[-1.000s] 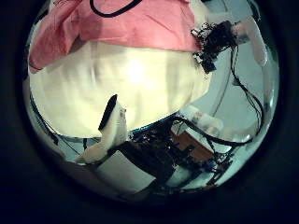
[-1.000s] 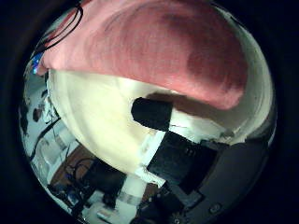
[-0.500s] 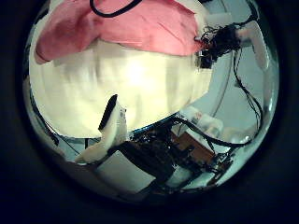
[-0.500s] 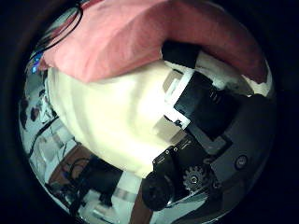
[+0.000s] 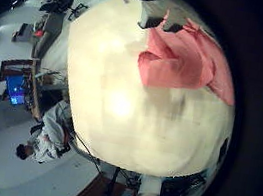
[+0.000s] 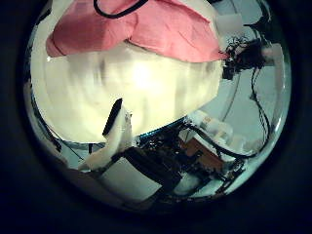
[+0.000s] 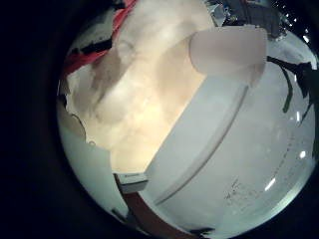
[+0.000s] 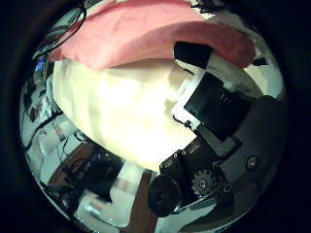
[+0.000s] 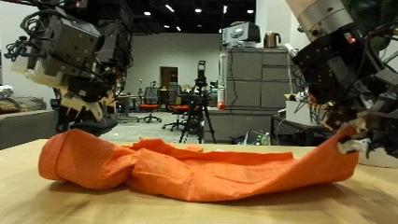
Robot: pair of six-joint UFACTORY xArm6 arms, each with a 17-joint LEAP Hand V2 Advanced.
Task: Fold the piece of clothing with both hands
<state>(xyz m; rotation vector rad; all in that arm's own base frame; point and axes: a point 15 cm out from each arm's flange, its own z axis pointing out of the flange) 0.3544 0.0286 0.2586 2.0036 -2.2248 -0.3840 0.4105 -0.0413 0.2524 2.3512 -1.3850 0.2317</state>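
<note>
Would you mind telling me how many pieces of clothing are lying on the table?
1: a crumpled orange cloth garment on the wooden table, between both hands, one end lifted at the right hand.

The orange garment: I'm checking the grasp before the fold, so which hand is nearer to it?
Right. The right hand pinches and lifts one end of the orange garment; the left hand hangs above the other end, apart from it.

We saw the left hand as a blocky stack of black, boxlike motor housings trimmed with white brackets, its fingers ending in black tips. The right hand was built alike: dark ribbed segments, white plates between them, small screws along the edges. Close to the right palm, a black toothed gear sat beside a black fingertip cap on white links.
</note>
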